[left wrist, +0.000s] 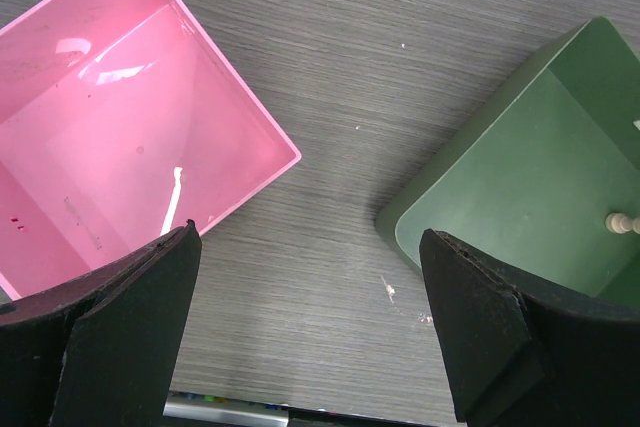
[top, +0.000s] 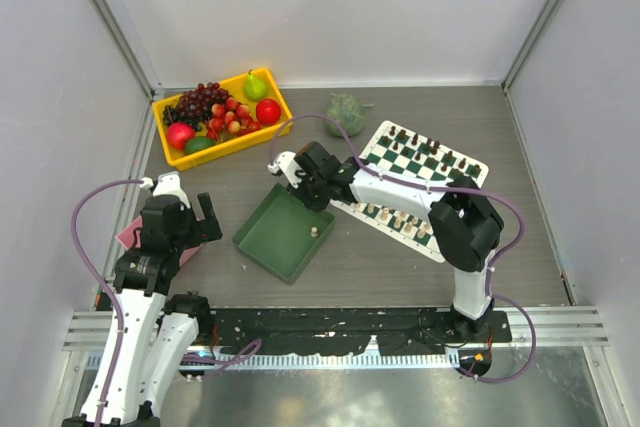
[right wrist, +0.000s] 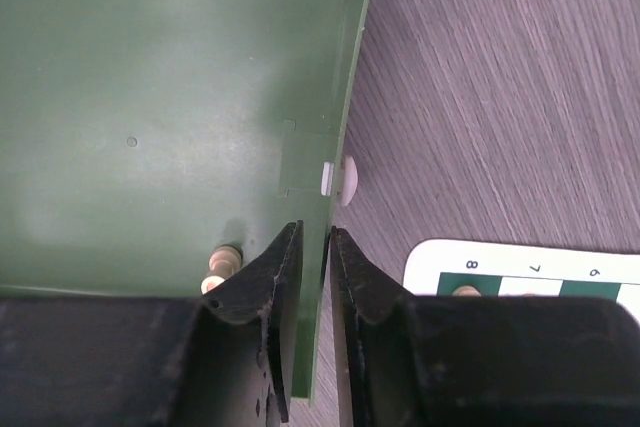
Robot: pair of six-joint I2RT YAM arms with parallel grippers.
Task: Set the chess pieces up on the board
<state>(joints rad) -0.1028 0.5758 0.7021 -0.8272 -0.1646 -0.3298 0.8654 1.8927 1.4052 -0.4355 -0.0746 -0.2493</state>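
Observation:
The checkered board (top: pixel 480 164) lies at the right, with dark pieces along its far rows and cream chess pieces (top: pixel 400 219) along its near edge. One cream piece (top: pixel 315 231) stands in the plain green tray (top: pixel 262 237); it also shows in the right wrist view (right wrist: pixel 220 267) and the left wrist view (left wrist: pixel 622 222). My right gripper (top: pixel 312 199) (right wrist: pixel 315 247) is slightly open above the tray's right wall (right wrist: pixel 350 67). The board's corner (right wrist: pixel 430 262) lies just right of it. My left gripper (top: pixel 195 222) (left wrist: pixel 310 297) is open and empty above bare table.
A pink tray (left wrist: pixel 120 127) lies left of my left gripper, and the green tray (left wrist: pixel 520 177) lies to its right. A yellow bin (top: pixel 165 107) of fruit stands at the back left. A green round object (top: pixel 345 112) sits behind the board.

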